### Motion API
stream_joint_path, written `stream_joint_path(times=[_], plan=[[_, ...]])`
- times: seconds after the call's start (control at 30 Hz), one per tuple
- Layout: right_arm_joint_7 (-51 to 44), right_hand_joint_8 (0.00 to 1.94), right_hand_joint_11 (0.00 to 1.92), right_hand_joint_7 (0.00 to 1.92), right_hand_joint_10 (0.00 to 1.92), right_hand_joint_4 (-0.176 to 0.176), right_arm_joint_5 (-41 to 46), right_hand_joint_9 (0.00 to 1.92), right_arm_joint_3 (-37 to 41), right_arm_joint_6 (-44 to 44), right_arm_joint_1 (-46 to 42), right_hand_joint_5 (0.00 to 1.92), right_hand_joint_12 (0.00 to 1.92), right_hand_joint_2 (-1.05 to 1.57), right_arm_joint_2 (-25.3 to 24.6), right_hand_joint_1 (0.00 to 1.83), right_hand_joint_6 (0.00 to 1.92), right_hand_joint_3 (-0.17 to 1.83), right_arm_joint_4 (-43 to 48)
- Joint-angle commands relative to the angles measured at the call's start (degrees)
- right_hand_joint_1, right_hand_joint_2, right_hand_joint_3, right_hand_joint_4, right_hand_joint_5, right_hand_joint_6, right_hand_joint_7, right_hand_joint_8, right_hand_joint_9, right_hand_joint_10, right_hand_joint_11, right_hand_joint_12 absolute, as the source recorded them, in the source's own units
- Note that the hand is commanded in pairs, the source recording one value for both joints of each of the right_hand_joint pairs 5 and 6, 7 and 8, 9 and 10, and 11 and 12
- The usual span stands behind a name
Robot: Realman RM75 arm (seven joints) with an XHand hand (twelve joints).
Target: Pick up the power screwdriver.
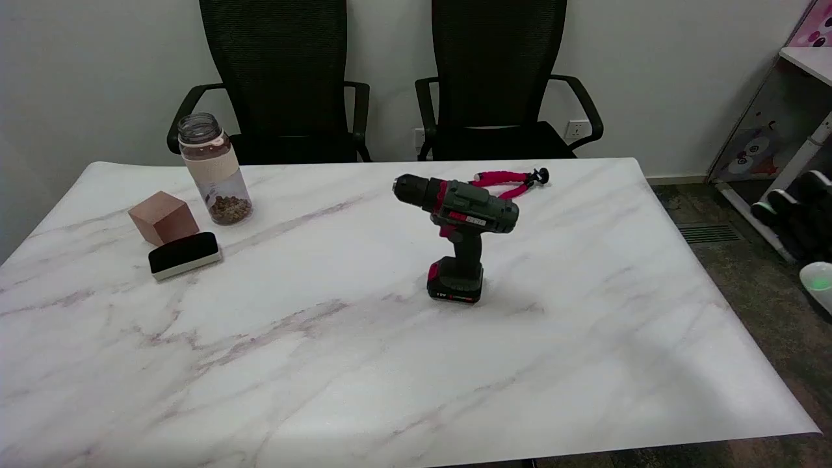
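The power screwdriver (463, 221) stands upright on its battery base near the middle of the marble table (325, 364), right of centre. Its body is dark green-grey with red trim, and the black chuck points to the left. Nothing touches it. My right hand is not in the picture.
A pink and black flexible tripod (510, 181) lies just behind the screwdriver. At the far left stand a clear jar (214, 170), a brown cube (163, 218) and a black eraser block (184, 255). Two black office chairs (494, 78) sit behind the table's far edge.
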Motion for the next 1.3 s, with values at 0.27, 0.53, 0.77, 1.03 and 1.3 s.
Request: stream_joint_path(times=[0.27, 0.53, 0.77, 1.03, 1.3], plan=[[-0.06, 0.14, 0.40, 0.14, 0.28, -0.083, -18.74, 0.28, 0.06, -19.28, 4.64, 0.14, 0.40, 0.00, 1.92, 0.99, 0.14, 0.77, -7.23], [0.71, 0.15, 0.28, 0.15, 0.24, -0.003, -24.55, 0.24, -4.05, -30.67, 18.16, 0.15, 0.28, -0.35, -1.76, 1.00, 0.15, 0.88, -3.82], [1.12, 0.15, 0.17, 0.15, 0.21, 0.076, -24.03, 0.21, -5.19, -35.51, 24.91, 0.15, 0.17, -0.55, -10.73, 0.99, 0.15, 0.91, -0.19], [7.45, 0.14, 0.17, 0.14, 0.22, 0.099, -24.47, 0.22, -11.16, -36.06, 35.92, 0.14, 0.17, -0.61, -21.26, 0.98, 0.14, 0.91, 11.27], [7.03, 0.14, 0.18, 0.14, 0.23, 0.108, -24.47, 0.23, -16.80, -37.81, 42.63, 0.14, 0.18, -0.62, -22.96, 0.99, 0.14, 0.88, 12.71]])
